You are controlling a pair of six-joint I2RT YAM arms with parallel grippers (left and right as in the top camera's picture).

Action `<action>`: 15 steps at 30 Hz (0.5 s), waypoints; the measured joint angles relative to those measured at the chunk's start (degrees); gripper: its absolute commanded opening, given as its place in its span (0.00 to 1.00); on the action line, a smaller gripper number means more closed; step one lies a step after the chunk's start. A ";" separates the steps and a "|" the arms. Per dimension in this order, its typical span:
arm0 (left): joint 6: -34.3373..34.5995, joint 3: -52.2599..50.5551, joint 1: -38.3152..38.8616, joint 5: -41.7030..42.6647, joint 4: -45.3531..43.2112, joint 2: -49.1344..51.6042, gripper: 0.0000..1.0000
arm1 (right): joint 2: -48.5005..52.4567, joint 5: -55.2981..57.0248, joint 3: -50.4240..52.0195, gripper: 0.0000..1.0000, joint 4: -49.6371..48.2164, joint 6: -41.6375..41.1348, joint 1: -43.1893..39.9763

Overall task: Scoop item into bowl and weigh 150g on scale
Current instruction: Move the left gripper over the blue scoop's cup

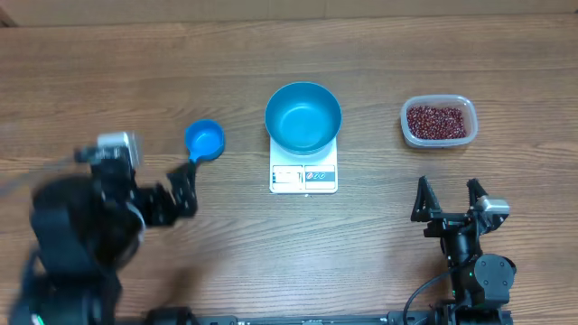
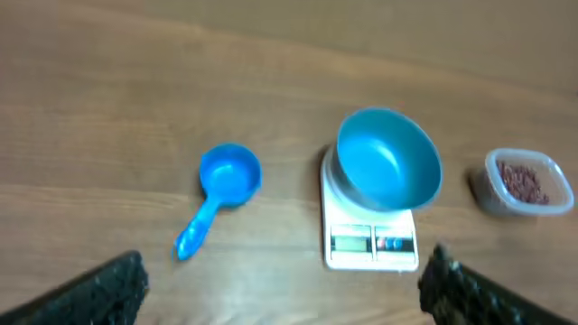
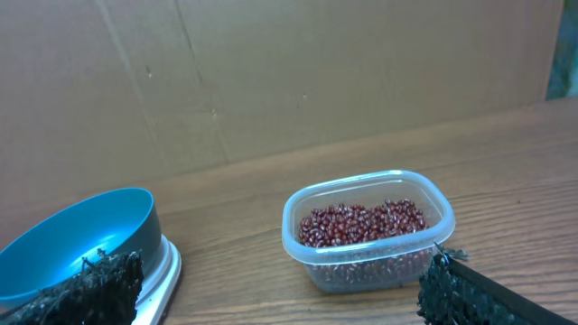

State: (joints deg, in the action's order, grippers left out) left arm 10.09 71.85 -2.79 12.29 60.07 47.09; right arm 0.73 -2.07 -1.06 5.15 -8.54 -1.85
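The empty blue bowl (image 1: pixel 302 117) stands on the white scale (image 1: pixel 303 178) at the table's middle. Dark red beans (image 1: pixel 438 121) fill a clear plastic tub (image 1: pixel 405 126) to its right. A small blue scoop (image 1: pixel 204 140) lies left of the scale, handle toward me. My left gripper (image 1: pixel 185 187) is open high above the table, touching nothing. My right gripper (image 1: pixel 448 194) is open near the front edge, well short of the tub. In the left wrist view, the scoop (image 2: pixel 226 181), bowl (image 2: pixel 388 161) and scale (image 2: pixel 372 244) lie ahead of the open gripper (image 2: pixel 282 289). The right wrist view shows beans (image 3: pixel 361 223) beyond the open gripper (image 3: pixel 280 284).
The wooden table (image 1: pixel 108 72) carries only these things. A brown cardboard wall (image 3: pixel 271 72) stands behind the tub in the right wrist view. The left arm's body (image 1: pixel 81 226) looks blurred at the front left.
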 measured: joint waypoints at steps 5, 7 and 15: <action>-1.40 24.98 0.00 0.44 14.05 21.49 1.00 | -0.09 -0.02 0.00 1.00 -0.02 0.00 0.00; -1.53 28.24 0.00 0.44 14.10 25.75 0.86 | -0.09 0.00 0.00 1.00 0.00 0.02 0.00; -8.63 29.24 0.00 0.39 21.55 39.91 0.50 | -0.11 0.00 0.00 1.00 0.02 0.00 0.00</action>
State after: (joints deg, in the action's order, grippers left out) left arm 1.45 101.10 -2.79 12.69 81.62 87.00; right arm 0.62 -2.07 -1.06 5.17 -8.54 -1.85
